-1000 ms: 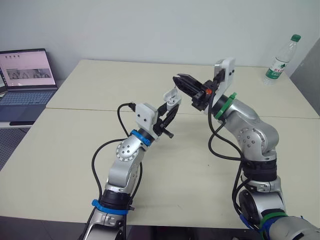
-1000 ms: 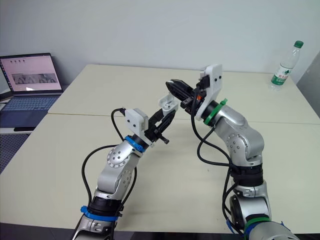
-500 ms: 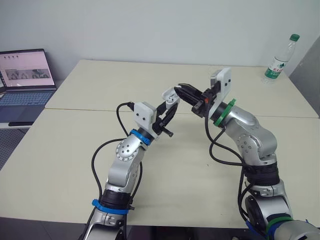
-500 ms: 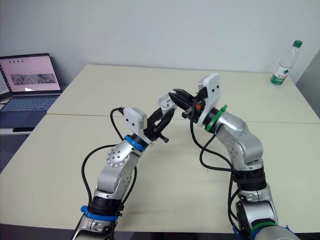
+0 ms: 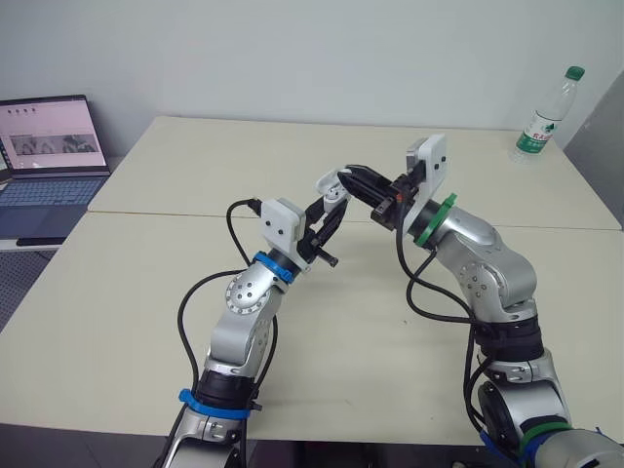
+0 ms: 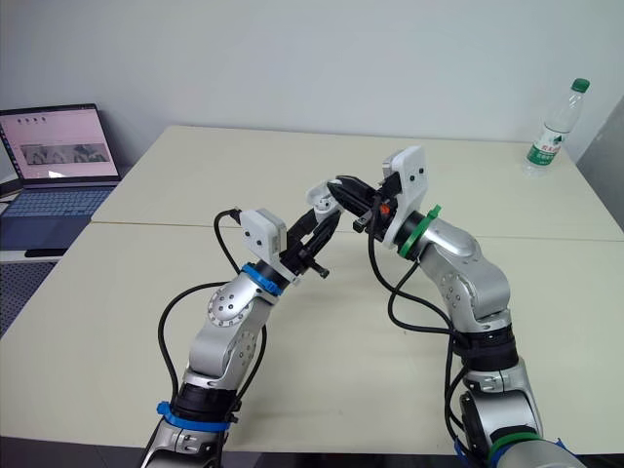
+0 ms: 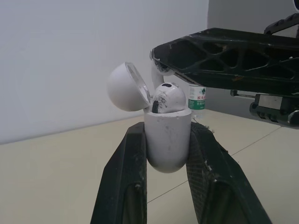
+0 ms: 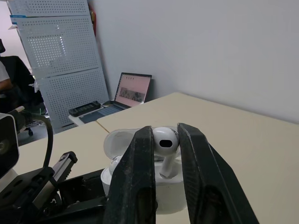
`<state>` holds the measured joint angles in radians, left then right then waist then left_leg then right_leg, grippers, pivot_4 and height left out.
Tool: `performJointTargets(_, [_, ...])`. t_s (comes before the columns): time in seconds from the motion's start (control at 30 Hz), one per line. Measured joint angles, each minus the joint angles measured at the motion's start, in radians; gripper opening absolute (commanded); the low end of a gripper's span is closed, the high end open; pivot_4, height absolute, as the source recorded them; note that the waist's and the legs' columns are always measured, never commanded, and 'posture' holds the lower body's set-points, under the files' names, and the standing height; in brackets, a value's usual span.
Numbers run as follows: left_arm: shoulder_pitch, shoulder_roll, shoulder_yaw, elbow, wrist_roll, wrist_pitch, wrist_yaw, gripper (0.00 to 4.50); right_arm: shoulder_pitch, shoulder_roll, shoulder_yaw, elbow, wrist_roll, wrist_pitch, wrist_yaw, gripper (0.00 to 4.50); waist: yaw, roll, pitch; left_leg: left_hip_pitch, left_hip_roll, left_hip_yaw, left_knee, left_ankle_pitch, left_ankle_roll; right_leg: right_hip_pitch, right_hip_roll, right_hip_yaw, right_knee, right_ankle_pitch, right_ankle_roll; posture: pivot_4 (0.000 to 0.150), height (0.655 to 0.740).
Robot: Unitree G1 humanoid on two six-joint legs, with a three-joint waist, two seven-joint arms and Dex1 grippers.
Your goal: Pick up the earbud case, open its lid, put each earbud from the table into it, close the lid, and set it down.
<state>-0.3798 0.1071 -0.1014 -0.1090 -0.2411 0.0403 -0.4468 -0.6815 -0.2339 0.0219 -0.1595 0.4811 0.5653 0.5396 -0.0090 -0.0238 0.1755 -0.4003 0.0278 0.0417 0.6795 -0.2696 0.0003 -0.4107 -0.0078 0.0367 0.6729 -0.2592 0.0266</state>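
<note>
Above table (image 5: 136,292), left tool (image 5: 331,203) grips earbud case (image 7: 167,142); right tool (image 8: 164,133) pinches earbud (image 8: 164,144) atop.

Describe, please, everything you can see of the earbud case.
The earbud case is white, glossy, plastic-looking and rounded, held above the table, clamped in the left pincer. Its domed lid is hinged open. One earbud sits in its mouth; the right pincer holds a second earbud just over it.

The earbud case (image 7: 167,140) and earbud (image 8: 164,140) are glossy white plastic, the fingers (image 7: 125,186) of the left gripper (image 7: 167,127) scuffed matt black, the table (image 5: 195,156) smooth and matt.
</note>
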Motion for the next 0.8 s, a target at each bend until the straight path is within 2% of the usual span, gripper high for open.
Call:
performJointTargets(0.73, [0.003, -0.011, -0.008, -0.008, -0.003, 0.002, -0.005, 0.75, 0.035, -0.033, 0.019, -0.021, -0.038, -0.055, 0.028, 0.37, 0.0, 0.0, 0.0, 0.0, 0.0, 0.0, -0.001, 0.0, 0.0, 0.0, 0.0, 0.0, -0.001, 0.0, 0.0, 0.15, 0.74])
performJointTargets(0.8, [0.003, -0.011, -0.008, -0.008, -0.003, 0.002, -0.004, 0.75, 0.035, -0.033, 0.018, -0.022, -0.036, -0.053, 0.028, 1.1, 0.0, 0.0, 0.0, 0.0, 0.0, 0.0, -0.001, 0.0, 0.0, 0.0, 0.0, 0.0, -0.001, 0.0, 0.0, 0.15, 0.74])
